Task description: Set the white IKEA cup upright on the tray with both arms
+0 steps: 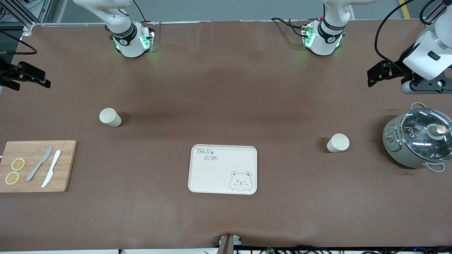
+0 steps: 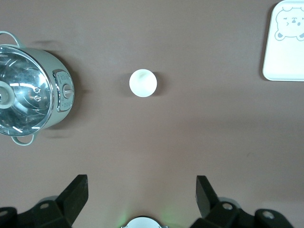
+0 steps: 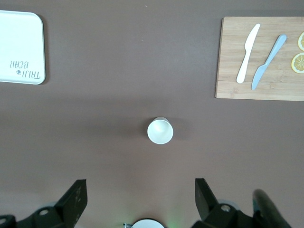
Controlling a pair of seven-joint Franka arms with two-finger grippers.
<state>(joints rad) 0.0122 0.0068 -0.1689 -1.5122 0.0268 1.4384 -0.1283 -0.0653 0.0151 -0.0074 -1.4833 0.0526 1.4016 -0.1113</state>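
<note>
Cups stand upright on the bare table: one (image 1: 338, 143) between the tray (image 1: 223, 169) and the pot (image 1: 416, 141), the other (image 1: 109, 117) toward the right arm's end, near the board (image 1: 37, 166). Left gripper (image 1: 379, 73) hangs above the pot's end, fingers wide and empty. Right gripper (image 1: 26, 76) hovers likewise, spread wide.
</note>
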